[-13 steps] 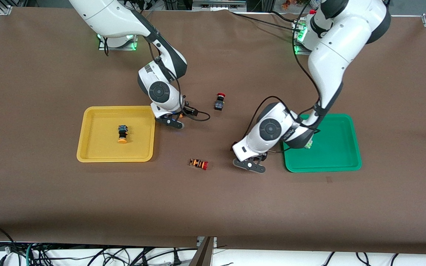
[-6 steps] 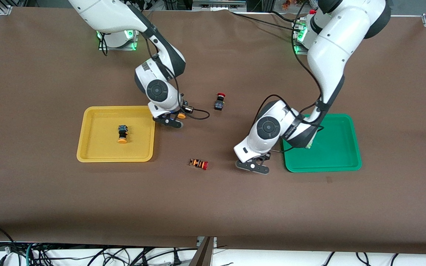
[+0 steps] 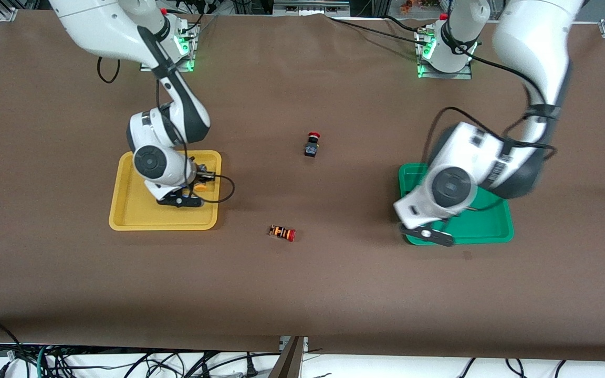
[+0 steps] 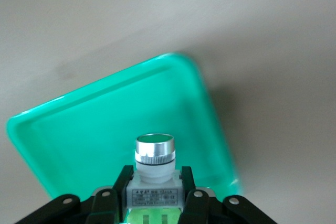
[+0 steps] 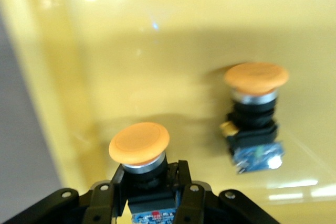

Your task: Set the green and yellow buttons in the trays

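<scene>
Buttons: the right hand (image 5: 149, 195) grips an orange-capped button (image 5: 139, 145) over the yellow tray (image 3: 124, 210); a second orange button (image 5: 255, 109) lies in it, hidden by the arm in the front view. The left hand (image 4: 156, 198) clamps a green-capped button (image 4: 154, 156) over the green tray (image 4: 84, 129). Two red-capped buttons (image 3: 311, 144) (image 3: 282, 232) lie mid-table.

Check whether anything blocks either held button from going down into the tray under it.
Nothing visible does. The left end effector holds a green button over bare green tray. The right end effector holds a yellow button over the yellow tray, beside the button lying there.
</scene>
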